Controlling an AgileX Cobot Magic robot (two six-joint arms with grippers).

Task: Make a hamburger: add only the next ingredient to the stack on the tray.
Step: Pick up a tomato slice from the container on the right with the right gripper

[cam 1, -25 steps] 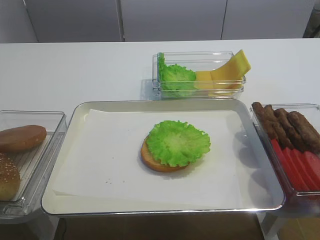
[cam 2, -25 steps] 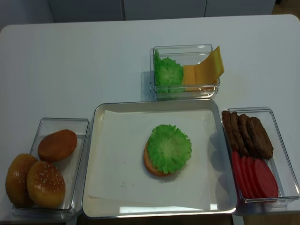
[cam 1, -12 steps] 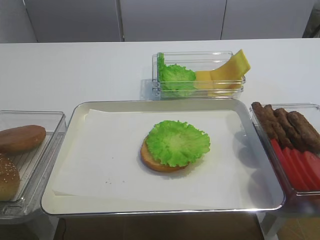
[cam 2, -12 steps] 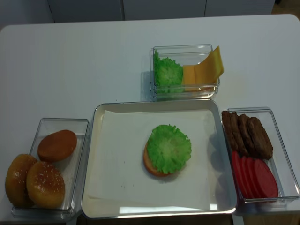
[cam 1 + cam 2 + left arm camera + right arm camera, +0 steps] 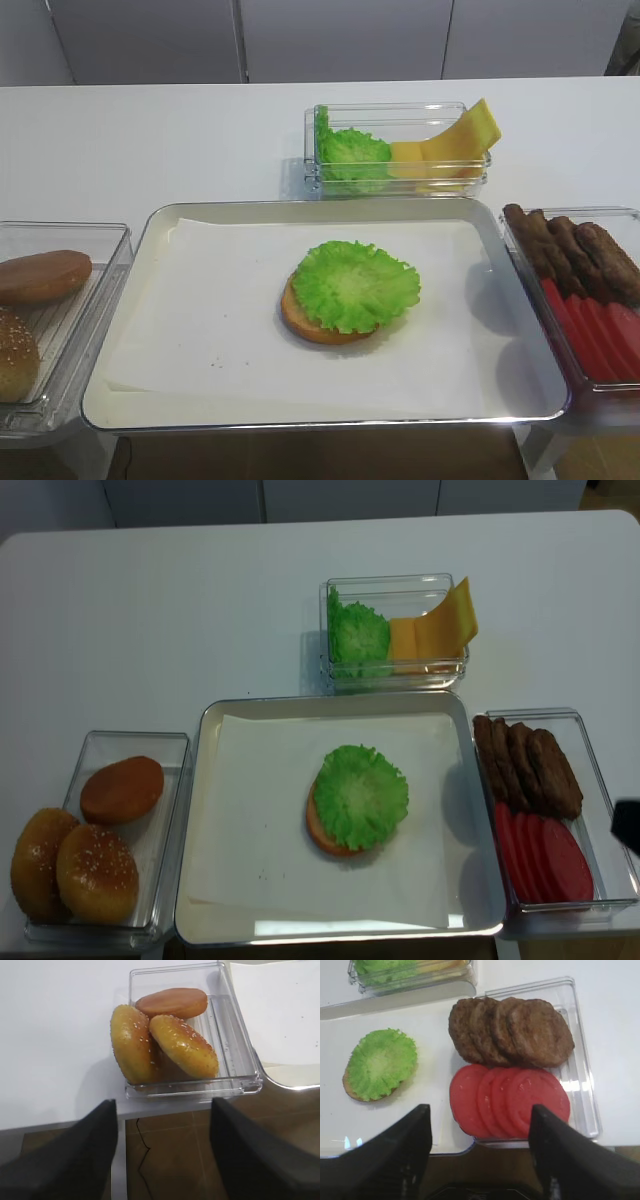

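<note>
We are hovering our right gripper point(image 5: 480, 1120), jaws apart and empty, over the tomato point(image 5: 510, 1102) to grasp one slice.

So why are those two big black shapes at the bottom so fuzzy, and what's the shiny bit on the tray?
In the right wrist view the black shapes are the right fingers, too near the lens to be sharp, while the tomato slices look crisp. In the realsense high view the tray has a white glare strip along its front edge.
</note>
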